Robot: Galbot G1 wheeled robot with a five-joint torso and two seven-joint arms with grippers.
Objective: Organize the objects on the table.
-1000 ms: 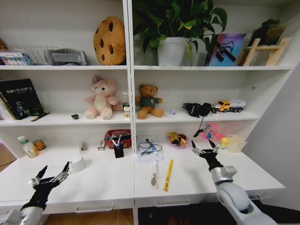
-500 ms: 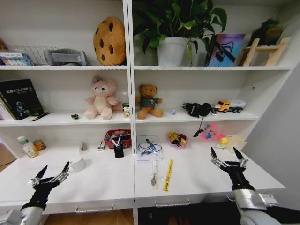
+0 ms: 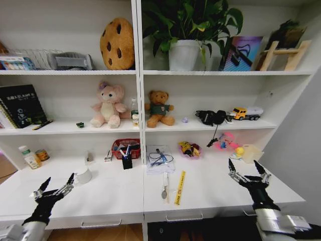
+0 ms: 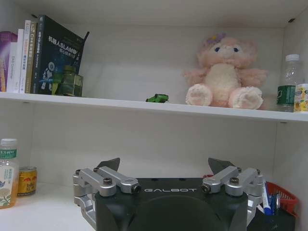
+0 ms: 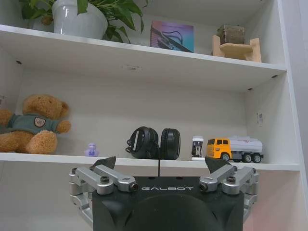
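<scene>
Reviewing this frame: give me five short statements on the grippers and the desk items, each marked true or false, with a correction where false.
1. The left gripper hovers over the table with open jaws, holding nothing. True.
2. The right gripper is shut on the yellow ruler. False: its jaws are open and empty, and the ruler lies flat on the table, well to its left.
3. The red basket stands on the table near the shelf divider. True.
4. The pink plush sits on the table. False: it sits on the middle shelf.
5. The headphones rest on the shelf beside the toy truck. True.
</scene>
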